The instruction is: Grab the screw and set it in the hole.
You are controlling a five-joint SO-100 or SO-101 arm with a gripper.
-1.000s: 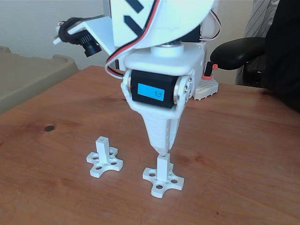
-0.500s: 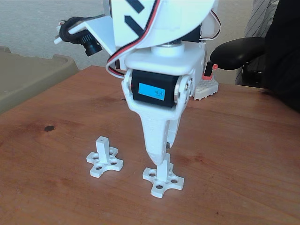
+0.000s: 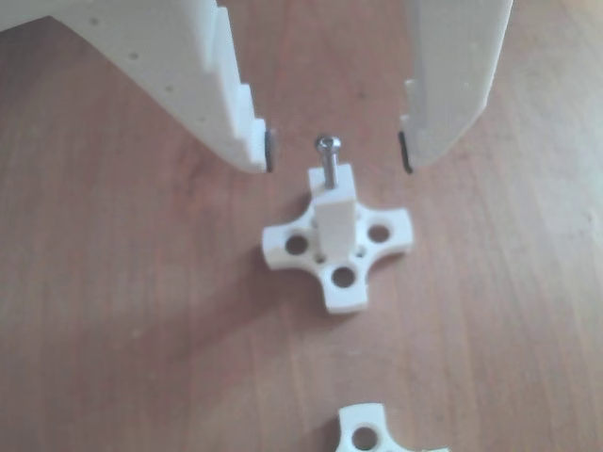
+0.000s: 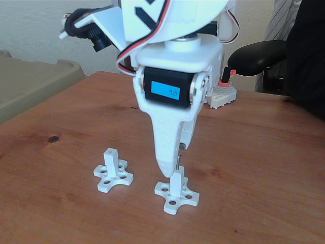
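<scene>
The screw (image 3: pixel 327 158) stands upright in the hole at the top of the near white post (image 3: pixel 334 215), its shank partly sunk into the post's square tip and its round head still well proud of it. In the other view the end effector (image 3: pixel 336 151) is spread wide, one finger (image 3: pixel 236 113) to the left of the screw head and one finger (image 3: pixel 452 104) to the right, both clear of it, so it has hold of nothing.

A second ago the fingertips sat right down on the top of this post; half a second ago they were already parted, low beside it. Now, in the fixed view, the end effector (image 4: pixel 172 165) has lifted a little and the screw (image 4: pixel 178 158) shows as a thin dark line rising from the post (image 4: pixel 176 184), standing unsupported. To my judgement the release has been made and the placement holds.

The second white post (image 4: pixel 111 161) stands to the left of the filled one on the table (image 4: pixel 264 168), its hole empty.
</scene>
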